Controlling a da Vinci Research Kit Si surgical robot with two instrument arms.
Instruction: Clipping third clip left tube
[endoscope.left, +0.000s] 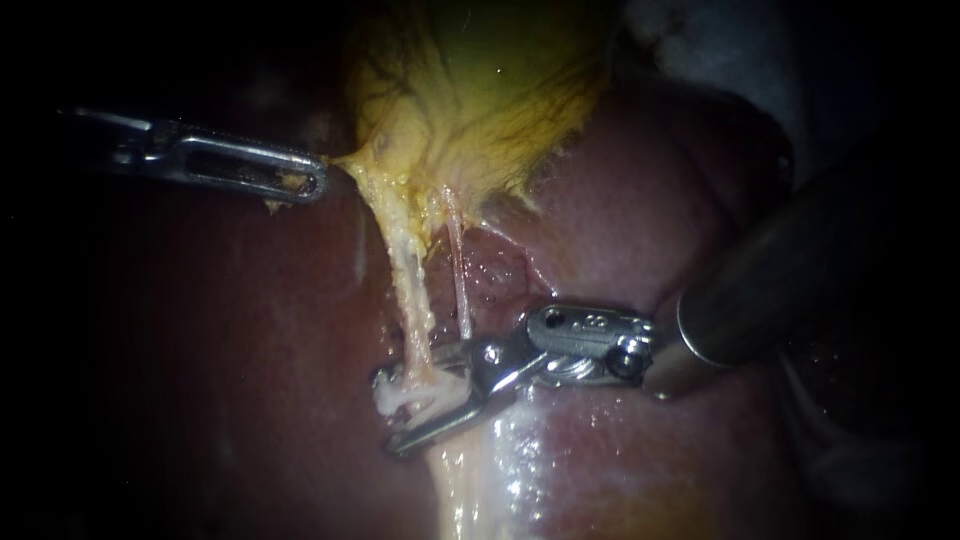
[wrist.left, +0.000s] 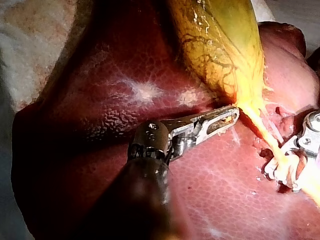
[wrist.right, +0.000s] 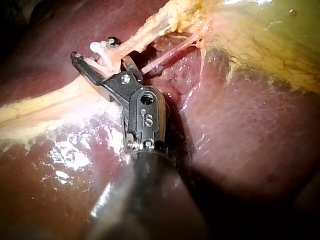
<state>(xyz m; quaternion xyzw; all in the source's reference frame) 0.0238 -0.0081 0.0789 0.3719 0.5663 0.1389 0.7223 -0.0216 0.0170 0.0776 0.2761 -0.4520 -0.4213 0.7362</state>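
Observation:
The yellow-green gallbladder lies on the dark red liver. My left instrument comes in from the left, its jaws shut on the gallbladder's lower edge and pulling it sideways; the left wrist view shows this grip. Two strands run down from there: the thick pale left tube and the thin right tube. White clips sit low on the left tube. My right instrument has its jaws open astride that tube at the clips, as the right wrist view also shows.
A raw, pitted patch of liver bed lies between the tubes and my right instrument's wrist. Pale fatty tissue runs on below the clips. White cloth shows behind the gallbladder.

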